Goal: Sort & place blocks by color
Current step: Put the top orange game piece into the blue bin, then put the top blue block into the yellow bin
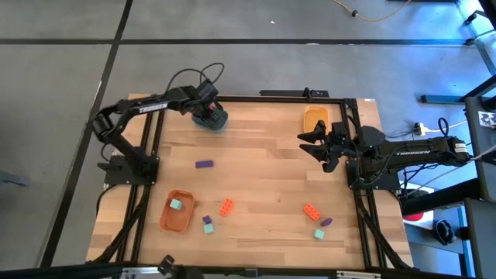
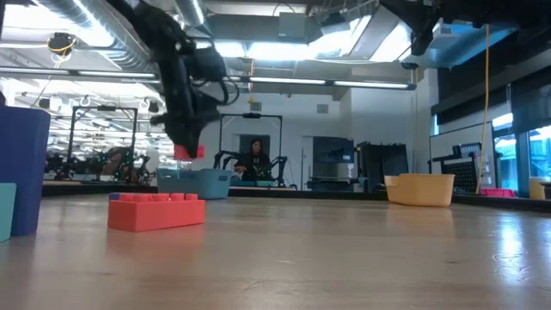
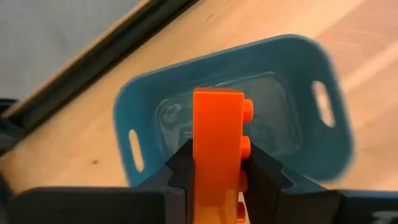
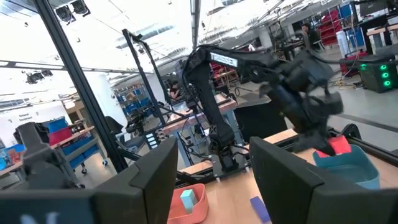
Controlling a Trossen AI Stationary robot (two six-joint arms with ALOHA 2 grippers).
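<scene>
Hovering in the high view, my left gripper (image 1: 211,116) hangs over the dark blue plastic bowl (image 1: 220,121); my right gripper (image 1: 316,145) waits, jaws parted. From my left wrist, jaws clench an orange-red plastic brick (image 3: 217,149) above the bowl's middle, so I'd release only while centred.

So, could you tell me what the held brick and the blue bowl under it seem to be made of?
Brick: likely hard moulded plastic, smooth orange with studs, in the left gripper. Blue bowl: probably plastic too, one piece, glossy base, moulded handle slots.
</scene>
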